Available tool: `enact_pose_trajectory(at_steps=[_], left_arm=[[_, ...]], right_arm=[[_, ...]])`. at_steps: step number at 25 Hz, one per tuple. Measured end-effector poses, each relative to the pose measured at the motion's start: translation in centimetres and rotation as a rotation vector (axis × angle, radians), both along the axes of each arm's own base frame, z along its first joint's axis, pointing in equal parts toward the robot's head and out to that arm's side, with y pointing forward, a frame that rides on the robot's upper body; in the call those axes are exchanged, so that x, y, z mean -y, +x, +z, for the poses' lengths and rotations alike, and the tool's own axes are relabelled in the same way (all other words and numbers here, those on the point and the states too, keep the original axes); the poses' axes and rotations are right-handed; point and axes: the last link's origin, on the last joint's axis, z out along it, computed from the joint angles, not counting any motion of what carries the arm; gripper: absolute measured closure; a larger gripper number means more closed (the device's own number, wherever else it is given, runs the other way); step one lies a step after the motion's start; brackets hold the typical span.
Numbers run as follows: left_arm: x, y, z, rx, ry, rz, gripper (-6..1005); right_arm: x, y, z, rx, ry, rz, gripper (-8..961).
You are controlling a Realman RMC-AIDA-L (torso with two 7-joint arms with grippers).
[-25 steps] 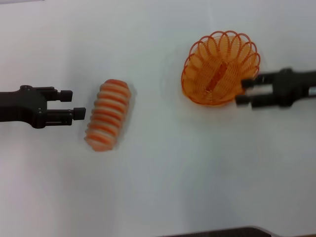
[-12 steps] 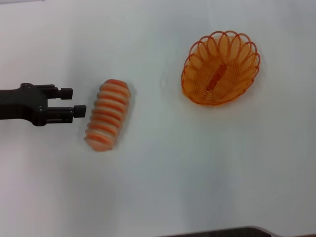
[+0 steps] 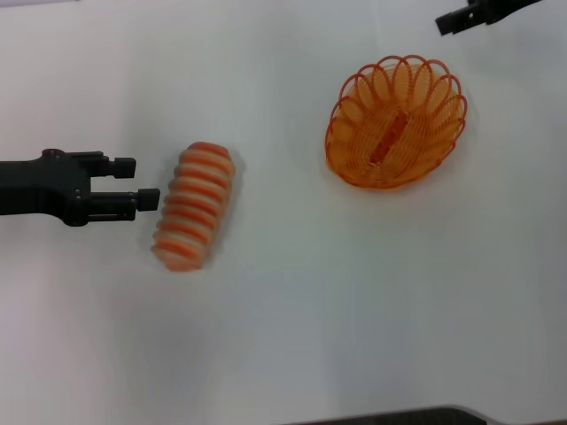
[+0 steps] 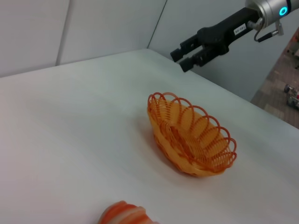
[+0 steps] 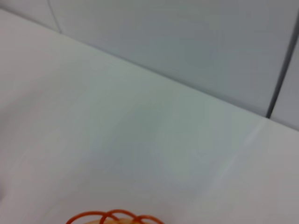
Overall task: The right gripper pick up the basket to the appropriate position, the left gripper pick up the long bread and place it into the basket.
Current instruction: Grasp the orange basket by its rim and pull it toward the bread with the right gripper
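Observation:
The long bread (image 3: 195, 205), striped orange and cream, lies on the white table at the left; one end shows in the left wrist view (image 4: 124, 213). My left gripper (image 3: 137, 181) is open and empty, level with the bread, its fingertips just short of the bread's left side. The orange wire basket (image 3: 396, 122) sits empty on the table at the right and also shows in the left wrist view (image 4: 191, 135). My right gripper (image 4: 183, 59) hangs open and empty in the air beyond the basket, at the head view's top right edge (image 3: 456, 19). The right wrist view shows only the basket's rim (image 5: 112, 217).
The white table (image 3: 310, 292) spreads around both objects. A dark edge (image 3: 425, 414) runs along the near side. Grey wall panels (image 4: 93, 23) stand behind the table.
The right gripper has left the basket's right rim and moved up and away to the far top right, empty. The basket stayed put. The left gripper crept slightly toward the bread.

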Motion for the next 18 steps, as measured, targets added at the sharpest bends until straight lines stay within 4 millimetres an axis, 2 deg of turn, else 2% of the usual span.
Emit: enact_pose_trajectory(at_steps=[18], left_arm=[[-0.1,0.3,-0.2,0.007,-0.006,-0.003,264]], right_arm=[[0.5,1.9,-5.0,0.107,-0.069,-0.010,240]])
